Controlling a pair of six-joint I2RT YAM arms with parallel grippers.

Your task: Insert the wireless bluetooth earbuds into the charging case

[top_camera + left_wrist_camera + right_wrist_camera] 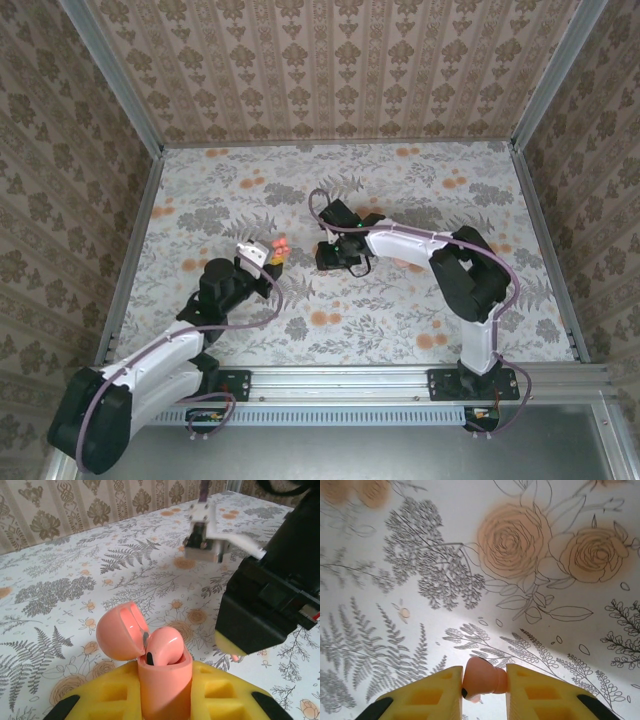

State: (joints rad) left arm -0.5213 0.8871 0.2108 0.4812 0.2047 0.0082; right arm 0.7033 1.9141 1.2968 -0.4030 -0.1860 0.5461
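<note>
left claw [165, 702]: pinching upright coral-red glossy plastic charging case [167, 677], lid open | right claw [484, 692]: pinching coral-pink plastic earbud [482, 676] | case: near, to right claw's left

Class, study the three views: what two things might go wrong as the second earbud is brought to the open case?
1. The right gripper pinches the loose earbud right at its fingertips, so it may twist or drop onto the cloth.
2. The charging case, held in the left gripper, has its lid standing open beside the seated earbud. A misaligned approach might knock either.
</note>
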